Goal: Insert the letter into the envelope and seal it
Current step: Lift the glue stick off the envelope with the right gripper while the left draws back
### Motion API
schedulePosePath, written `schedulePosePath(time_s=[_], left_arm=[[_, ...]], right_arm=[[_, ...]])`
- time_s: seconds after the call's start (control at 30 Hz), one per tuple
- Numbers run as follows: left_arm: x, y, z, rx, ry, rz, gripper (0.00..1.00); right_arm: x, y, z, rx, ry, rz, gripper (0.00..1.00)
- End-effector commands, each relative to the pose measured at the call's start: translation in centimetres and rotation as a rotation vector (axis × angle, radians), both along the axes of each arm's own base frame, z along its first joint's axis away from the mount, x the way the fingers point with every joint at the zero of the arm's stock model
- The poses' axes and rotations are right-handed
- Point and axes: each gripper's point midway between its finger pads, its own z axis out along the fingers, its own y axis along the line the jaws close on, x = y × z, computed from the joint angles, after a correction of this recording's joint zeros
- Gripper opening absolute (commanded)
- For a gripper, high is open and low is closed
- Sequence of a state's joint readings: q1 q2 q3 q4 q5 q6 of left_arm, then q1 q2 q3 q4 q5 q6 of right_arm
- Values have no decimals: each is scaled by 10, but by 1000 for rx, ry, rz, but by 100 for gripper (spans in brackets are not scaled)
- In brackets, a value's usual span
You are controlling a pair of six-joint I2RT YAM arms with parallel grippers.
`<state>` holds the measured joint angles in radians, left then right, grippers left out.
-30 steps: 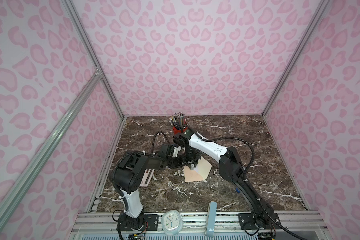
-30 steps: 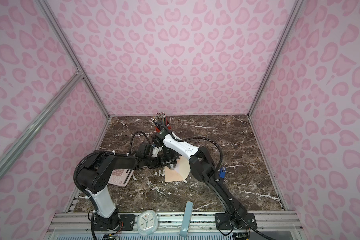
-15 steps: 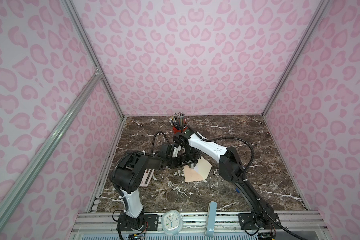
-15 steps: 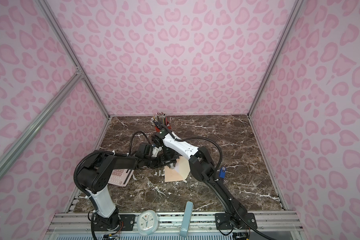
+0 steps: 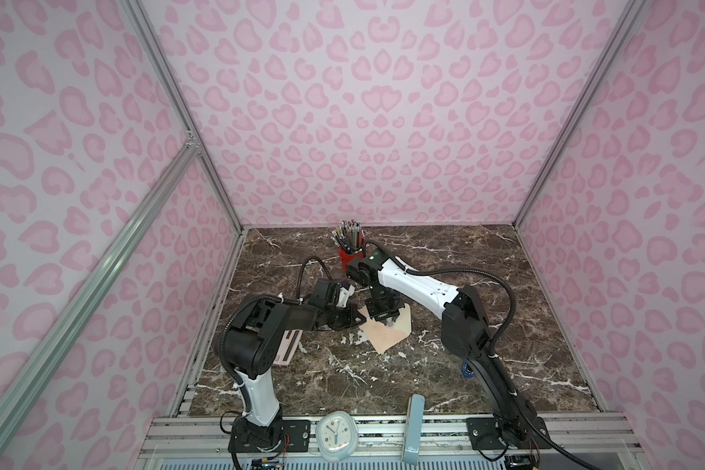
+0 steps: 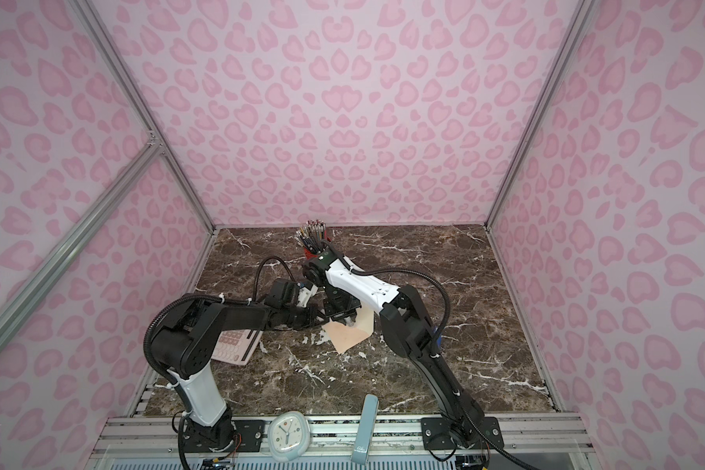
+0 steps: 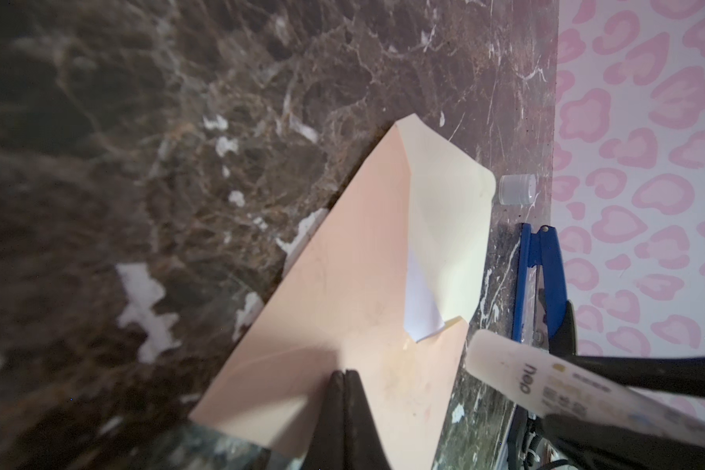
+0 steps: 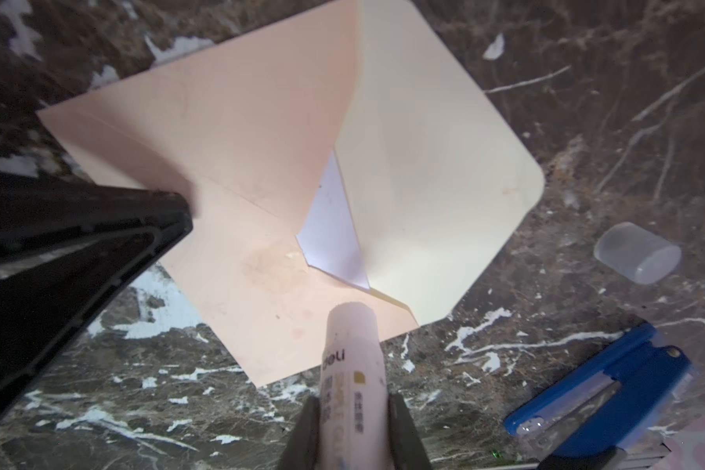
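Showing only 1 small white wedge, the letter (image 8: 334, 232) sits inside the envelope (image 8: 220, 134); its remainder is hidden beneath the peach front panels. The envelope is flat matte paper lying on the brown marble-pattern tabletop (image 8: 587, 101), with its paler cream flap (image 8: 436, 162) open and round-tipped. The left fingers (image 7: 334, 394) are closed together, tips over a peach panel near 1 edge; contact cannot be confirmed. The right fingers (image 8: 308, 427) grip a white cylindrical glue stick (image 8: 353, 358), its free end over the envelope, near the letter wedge. 1 translucent cap (image 8: 637, 252) lies beside the flap. A blue tool (image 8: 599, 386) is cut off by the frame edge.
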<state>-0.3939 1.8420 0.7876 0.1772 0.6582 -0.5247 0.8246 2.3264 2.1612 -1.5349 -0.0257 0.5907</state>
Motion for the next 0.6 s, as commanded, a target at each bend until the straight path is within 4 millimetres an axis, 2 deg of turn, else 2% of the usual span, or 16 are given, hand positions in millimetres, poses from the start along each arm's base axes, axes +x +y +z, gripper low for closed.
schedulePosePath(time_s=[0.0, 0.17, 0.27, 0.4, 0.47, 0.5, 0.57], left_arm=[[-21, 28, -34, 176, 124, 47, 3], [-19, 27, -14, 153, 94, 54, 3], [-14, 19, 17, 93, 34, 43, 7], [-5, 11, 73, 15, -75, 37, 28], [-2, 9, 105, -22, -137, 43, 35], [-1, 8, 123, -46, -175, 49, 42], [-1, 9, 158, -87, -253, 69, 48]], right_arm=[[2, -4, 13, 12, -43, -9, 0], [0, -1, 43, 135, -113, -11, 0], [2, 1, 62, 235, -187, -5, 0], [6, 5, 96, 416, -354, 6, 0], [7, 4, 115, 506, -454, 9, 0], [8, 3, 127, 559, -516, 9, 0], [6, -2, 142, 646, -620, 12, 0]])
